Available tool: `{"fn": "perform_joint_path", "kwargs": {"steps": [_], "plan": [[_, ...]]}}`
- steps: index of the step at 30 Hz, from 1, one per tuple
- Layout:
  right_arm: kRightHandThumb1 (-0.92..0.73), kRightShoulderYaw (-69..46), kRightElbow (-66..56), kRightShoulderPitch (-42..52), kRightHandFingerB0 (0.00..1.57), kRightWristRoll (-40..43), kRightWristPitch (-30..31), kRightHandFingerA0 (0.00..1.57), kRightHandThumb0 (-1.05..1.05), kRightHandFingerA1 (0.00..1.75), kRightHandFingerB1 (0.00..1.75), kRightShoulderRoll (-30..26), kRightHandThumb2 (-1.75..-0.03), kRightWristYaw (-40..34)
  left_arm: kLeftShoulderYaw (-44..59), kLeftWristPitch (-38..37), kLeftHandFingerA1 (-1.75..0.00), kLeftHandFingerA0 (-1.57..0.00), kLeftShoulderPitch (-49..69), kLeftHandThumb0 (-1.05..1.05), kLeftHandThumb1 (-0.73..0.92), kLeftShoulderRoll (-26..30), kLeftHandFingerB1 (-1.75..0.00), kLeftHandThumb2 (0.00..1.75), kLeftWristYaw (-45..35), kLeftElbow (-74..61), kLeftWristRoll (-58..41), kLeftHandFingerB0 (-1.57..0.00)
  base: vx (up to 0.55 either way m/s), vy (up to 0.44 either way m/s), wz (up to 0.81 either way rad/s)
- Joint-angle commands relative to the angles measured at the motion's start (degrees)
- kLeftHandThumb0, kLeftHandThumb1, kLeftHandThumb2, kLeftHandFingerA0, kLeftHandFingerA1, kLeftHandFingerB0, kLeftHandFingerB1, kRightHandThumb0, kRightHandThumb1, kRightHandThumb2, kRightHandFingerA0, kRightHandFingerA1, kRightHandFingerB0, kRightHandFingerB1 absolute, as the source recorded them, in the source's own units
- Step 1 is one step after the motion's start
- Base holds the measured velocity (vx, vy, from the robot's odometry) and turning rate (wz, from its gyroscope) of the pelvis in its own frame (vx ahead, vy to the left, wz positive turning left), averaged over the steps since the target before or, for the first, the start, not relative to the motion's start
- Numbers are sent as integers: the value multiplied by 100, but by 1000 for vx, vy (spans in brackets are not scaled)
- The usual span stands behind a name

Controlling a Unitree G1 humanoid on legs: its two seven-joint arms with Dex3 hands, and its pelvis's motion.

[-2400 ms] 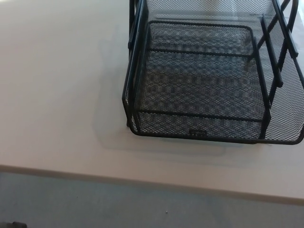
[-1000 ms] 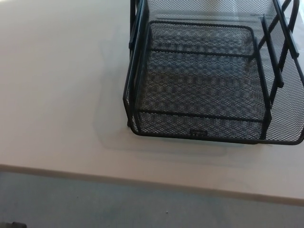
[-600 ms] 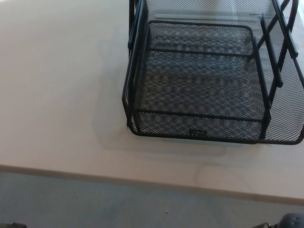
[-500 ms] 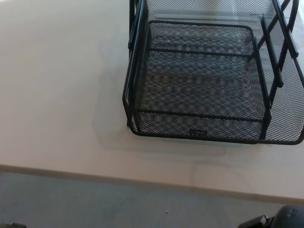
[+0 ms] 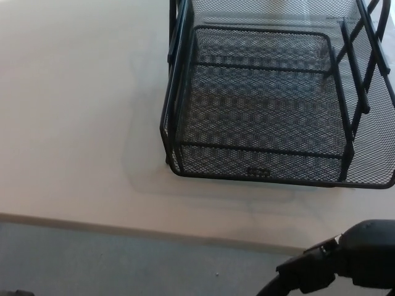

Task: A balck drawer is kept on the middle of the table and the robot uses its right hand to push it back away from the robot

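1 head view looks steeply down (close) onto the table.

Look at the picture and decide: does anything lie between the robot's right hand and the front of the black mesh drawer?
Nothing visible does. The right hand sits at the lower right, below the table's near edge, and only bare table separates it from the drawer front rim.

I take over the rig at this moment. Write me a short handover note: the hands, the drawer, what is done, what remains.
Right hand: low at the picture's bottom right, below the table's near edge, apart from the drawer; open or shut cannot be told.
Left hand: only a dark tip in view at the bottom left corner.
Black mesh drawer: on the beige table, right of centre, empty, front rim facing the robot.
Done: no contact, no push yet.
Left: bring the right hand to the front rim and push the drawer away.
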Motion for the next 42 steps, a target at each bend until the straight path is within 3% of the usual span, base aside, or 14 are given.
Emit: {"fn": "perform_joint_path", "kwargs": {"steps": [1,17,32,33,39,40,41,42], "plan": [[-83,257,273,-352,25,-186,338,31,-64,35,30,127,-65,55,-12,-9,-31,-27,15,-59,71,40,-29,62,55,53,98,-23,0,0,0],[-84,1191,1056,-899,24,-720,501,28,-66,36,29,659,-65,67,29,-10,-32,-28,36,-58,70,37,-29,61,16,25,44,-23,0,0,0],[-84,1032,1801,-1581,25,-519,421,31,-64,34,30,895,-66,462,43,-21,-32,-30,40,-58,71,39,-29,61,3,33,36,-23,0,0,0],[-82,1014,1826,-1616,24,-492,453,29,-64,34,30,894,-65,493,45,-36,-42,-24,44,-64,60,41,-39,81,-4,36,33,-20,0,0,0],[-85,1022,2120,-1938,23,-605,514,28,-65,34,30,883,-65,651,19,-37,-42,-24,45,-64,60,33,-39,82,24,34,65,-19,0,0,0],[-83,1037,2177,-2017,22,-625,553,28,-65,34,29,879,-66,681,6,-45,-32,-30,41,-59,71,34,-29,62,40,37,82,-23,0,0,0],[-83,1053,2237,-2102,22,-641,604,28,-65,34,29,876,-66,713,-8,-54,-32,-30,37,-59,71,35,-29,62,57,41,100,-23,0,0,0],[-83,1083,2294,-2184,22,-677,663,27,-66,33,29,871,-66,738,-2,-45,-42,-24,37,-64,60,33,-39,81,47,37,89,-19,0,0,0]]}}
